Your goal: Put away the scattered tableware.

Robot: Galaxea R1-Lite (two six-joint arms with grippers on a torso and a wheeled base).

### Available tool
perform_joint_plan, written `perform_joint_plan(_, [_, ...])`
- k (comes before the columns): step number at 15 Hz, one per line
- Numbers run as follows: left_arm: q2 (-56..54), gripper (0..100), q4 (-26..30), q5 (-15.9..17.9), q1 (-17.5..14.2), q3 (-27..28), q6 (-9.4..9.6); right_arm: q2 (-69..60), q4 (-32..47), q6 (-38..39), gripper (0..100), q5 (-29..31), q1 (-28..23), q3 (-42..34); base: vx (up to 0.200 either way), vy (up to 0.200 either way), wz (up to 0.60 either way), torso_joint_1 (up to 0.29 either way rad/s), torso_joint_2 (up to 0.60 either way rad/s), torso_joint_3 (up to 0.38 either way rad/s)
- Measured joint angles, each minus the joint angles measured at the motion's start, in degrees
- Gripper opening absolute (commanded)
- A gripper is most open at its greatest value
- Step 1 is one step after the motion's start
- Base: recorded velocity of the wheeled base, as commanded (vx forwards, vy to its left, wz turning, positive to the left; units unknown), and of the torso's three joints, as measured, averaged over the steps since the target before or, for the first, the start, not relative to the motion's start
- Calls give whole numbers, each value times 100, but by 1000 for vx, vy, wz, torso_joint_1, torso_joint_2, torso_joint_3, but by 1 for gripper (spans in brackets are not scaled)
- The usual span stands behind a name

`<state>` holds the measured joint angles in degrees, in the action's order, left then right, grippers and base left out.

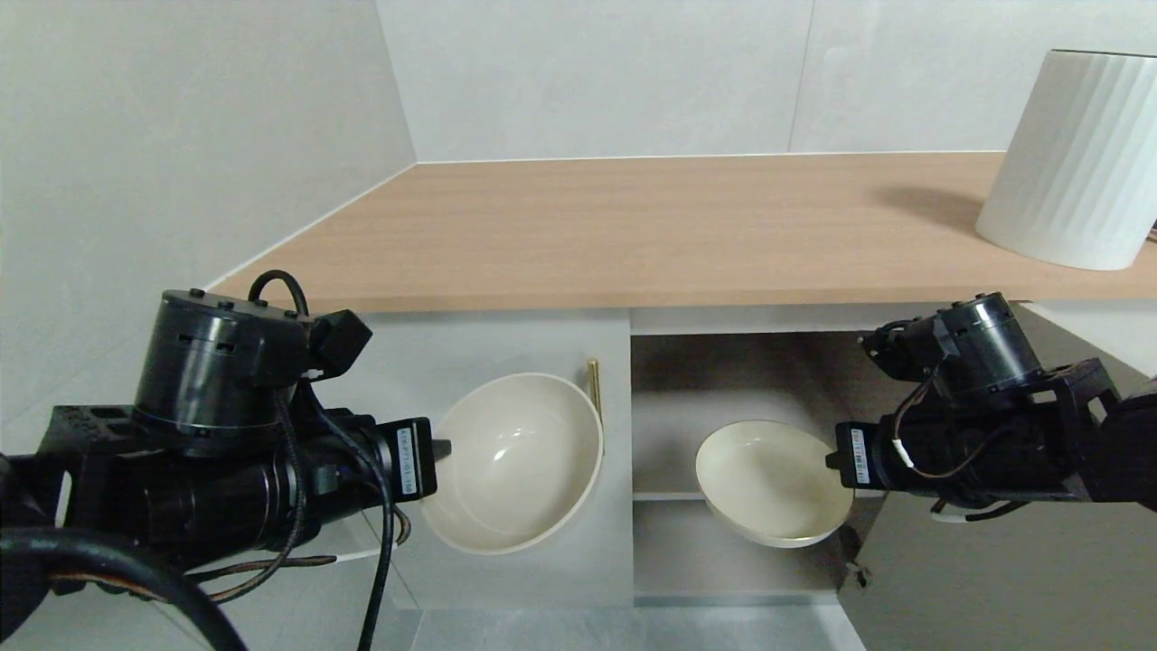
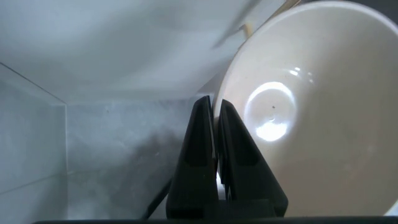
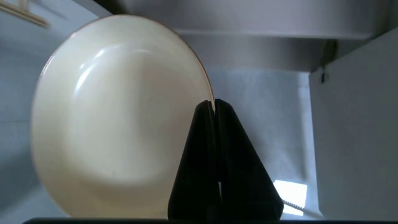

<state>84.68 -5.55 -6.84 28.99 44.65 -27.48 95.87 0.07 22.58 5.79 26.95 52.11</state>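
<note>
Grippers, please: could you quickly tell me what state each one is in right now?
Left gripper: closed, holding the larger bowl by its rim.
Right gripper: closed, holding the smaller bowl by its rim.

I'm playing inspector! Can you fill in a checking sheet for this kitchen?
Surface: wooden countertop, above the cabinet.
Job's things: left bowl and right bowl, both cream, held before the cabinet.
Clutter: white ribbed container on the countertop's right end.
Grippers: left tool shut on the left bowl's rim; right tool shut on the right bowl's rim.
Cables: black cable hanging along the left arm.
Surroundings: cabinet's right side open; gold handle on its shut left door.
</note>
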Motion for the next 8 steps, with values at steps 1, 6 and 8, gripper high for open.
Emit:
perform_joint_plan(1, [2,0,0,0,0,0,-2,11,2,0,0,0,0,0,0,0,0,-105,452,349])
perform_joint_plan(6, [38,0,2,0,0,0,0,38,0,-2,0,0,0,0,0,0,0,-31,186,150])
perform_joint_plan(8, [41,0,2,0,0,0,0,44,-98,-9,0,0,0,-30,0,0,0,0,0,0])
